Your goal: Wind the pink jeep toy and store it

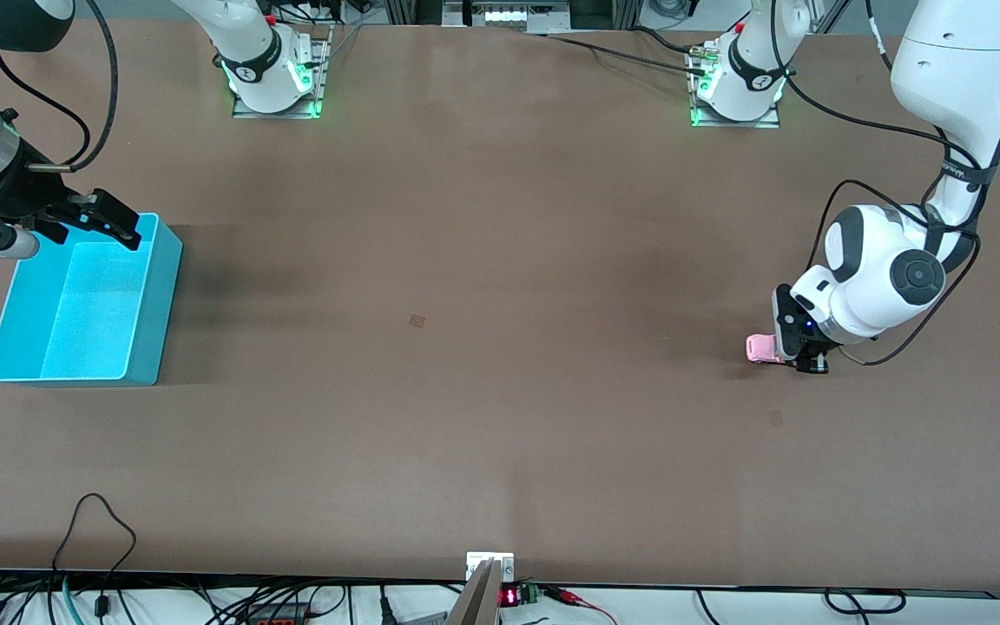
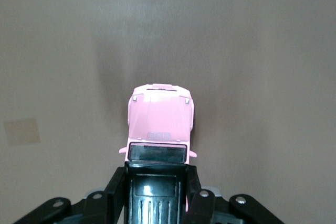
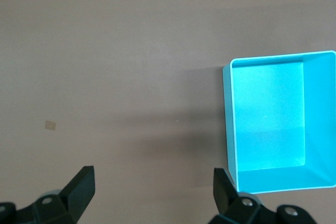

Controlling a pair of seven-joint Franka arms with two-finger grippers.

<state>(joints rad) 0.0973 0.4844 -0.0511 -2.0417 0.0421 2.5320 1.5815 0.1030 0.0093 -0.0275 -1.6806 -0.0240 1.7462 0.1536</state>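
Pink jeep toy: on or just above desk, pinched at rear by left gripper; winding step. Next: let go well away from teal bin, where right gripper waits above, jaws spread.

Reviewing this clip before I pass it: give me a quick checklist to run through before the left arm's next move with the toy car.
1. Left tool shut on the pink toy car at its black rear: ok.
2. Car's wheels on the table, ready for rolling back: cannot tell.
3. Car's pink front free of the fingers: ok.
4. Blue bin at the right arm's end holds nothing: ok.
5. Right tool open, waiting over the bin's rim nearest its base: ok.
6. Bare table between car and bin: ok.
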